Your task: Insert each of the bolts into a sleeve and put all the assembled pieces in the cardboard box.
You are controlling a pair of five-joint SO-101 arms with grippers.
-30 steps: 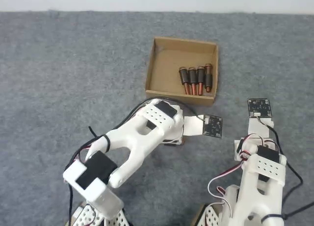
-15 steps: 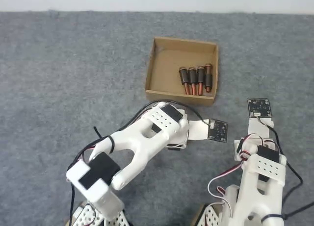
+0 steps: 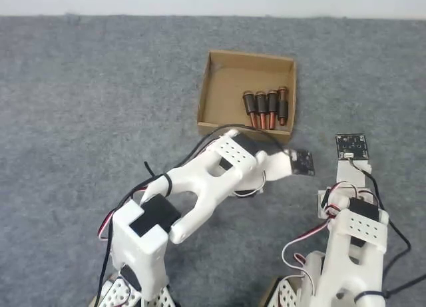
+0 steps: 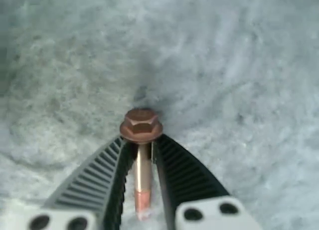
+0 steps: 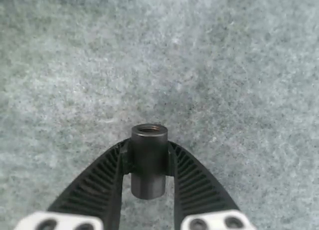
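My left gripper (image 4: pixel 141 141) is shut on a copper bolt (image 4: pixel 141 126), whose hex head sticks out past the fingertips above the grey carpet. My right gripper (image 5: pixel 148 149) is shut on a black sleeve (image 5: pixel 148 162), held with its open bore facing away from the wrist. From above, the left arm (image 3: pixel 223 166) stretches across to the right, just below the cardboard box (image 3: pixel 223 94). The right arm (image 3: pixel 356 220) stands at the lower right. Several assembled bolt-and-sleeve pieces (image 3: pixel 266 107) lie side by side in the box's right half.
Grey carpet covers the whole table. The box's near wall (image 3: pixel 243 132) lies close to the left arm's wrist. Cables loop around both arms. Open carpet stretches to the left and right of the box.
The left arm has swung to the right, and its wrist now sits closer to the right arm and the box's near corner. The right arm has kept still.
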